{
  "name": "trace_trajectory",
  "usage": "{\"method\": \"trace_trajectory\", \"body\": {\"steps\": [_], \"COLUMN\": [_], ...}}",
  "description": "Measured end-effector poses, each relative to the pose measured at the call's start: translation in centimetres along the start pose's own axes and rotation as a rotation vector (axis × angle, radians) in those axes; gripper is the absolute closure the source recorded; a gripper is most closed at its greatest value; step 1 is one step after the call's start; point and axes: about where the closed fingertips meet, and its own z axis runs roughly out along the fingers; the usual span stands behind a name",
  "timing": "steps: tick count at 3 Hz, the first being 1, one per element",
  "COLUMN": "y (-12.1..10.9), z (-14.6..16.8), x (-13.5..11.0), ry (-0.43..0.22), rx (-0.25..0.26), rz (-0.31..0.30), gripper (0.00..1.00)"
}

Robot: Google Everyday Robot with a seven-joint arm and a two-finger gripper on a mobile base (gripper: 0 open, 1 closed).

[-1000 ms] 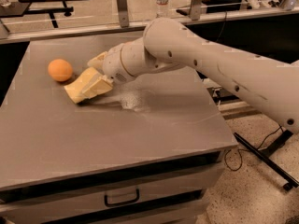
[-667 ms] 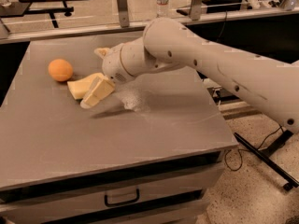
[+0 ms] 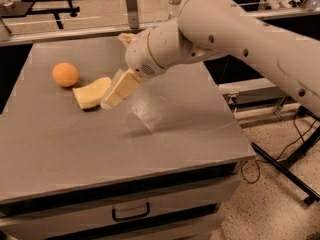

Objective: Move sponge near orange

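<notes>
Hand (image 3: pixel 116 88) beside wavy foam sponge (image 3: pixel 91 93) — round matte orange (image 3: pixel 65 74) near

Pale yellow sponge (image 3: pixel 92 93) lying flat at far left, just right of round orange (image 3: pixel 65 74); gripper (image 3: pixel 114 94) beside sponge's right edge.

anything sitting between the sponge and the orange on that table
Nothing visible does. The sponge lies on the table just right of the orange, with only a narrow strip of bare tabletop between them. The gripper is at the sponge's right edge, on the side away from the orange.
</notes>
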Motion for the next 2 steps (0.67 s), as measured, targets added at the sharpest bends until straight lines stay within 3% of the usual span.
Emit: {"method": "trace_trajectory", "body": {"steps": [1, 2], "y": [0.36, 0.36], "z": [-7.38, -7.38], "x": [1.0, 0.99], "ry": [0.041, 0.041], "rx": [0.049, 0.049], "rz": [0.125, 0.125], "gripper": [0.0, 0.0]}}
